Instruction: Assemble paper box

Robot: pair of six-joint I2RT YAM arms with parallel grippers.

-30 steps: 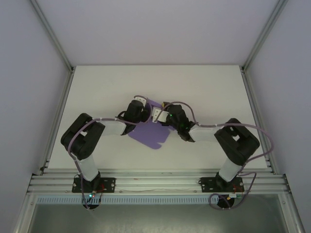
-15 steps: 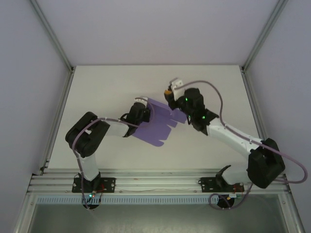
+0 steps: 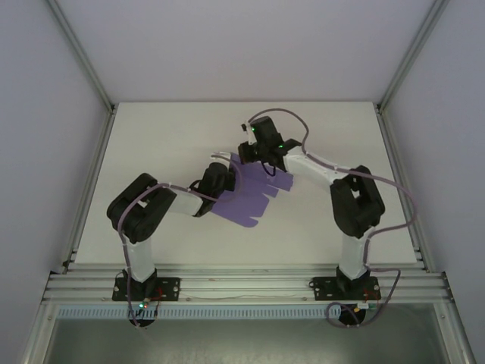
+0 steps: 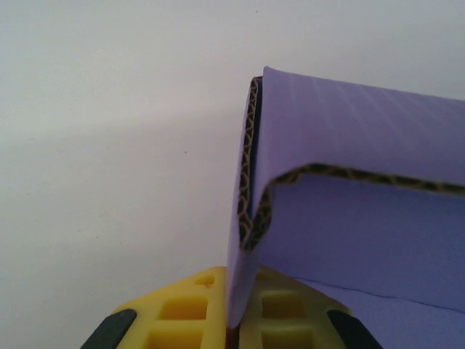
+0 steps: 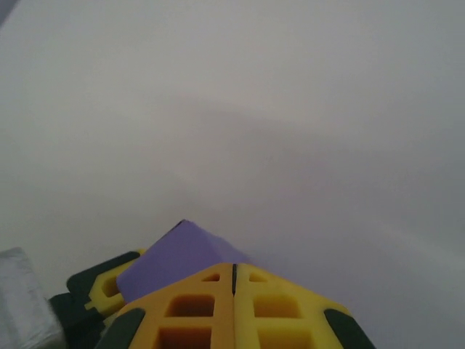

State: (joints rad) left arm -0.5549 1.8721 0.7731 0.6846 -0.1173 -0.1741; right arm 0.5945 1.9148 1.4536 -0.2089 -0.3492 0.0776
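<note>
A white matte tabletop (image 3: 151, 136) carries everything, boxed in by pale walls and silver aluminium frame rails (image 3: 227, 282) along its near edge. Thin grey cables (image 3: 394, 189) loop over both black-and-white arms. From above, the two black wrists meet over the middle of the tabletop and hide the far left part of the purple die-cut corrugated-card paper box (image 3: 254, 199).

The box lies near the centre of the tabletop as a mostly flat sheet, with several tabs pointing toward the right edge. The left gripper (image 3: 223, 160) pinches its left margin. In the left wrist view the yellow fingers (image 4: 182, 313) clamp a raised flap whose cut edge shows brown fluting, folded over a lower panel.

The right gripper (image 3: 248, 156) sits at the sheet's far corner. Its yellow fingers (image 5: 192, 305) are pressed together, with a purple corner (image 5: 178, 254) showing just beyond them
</note>
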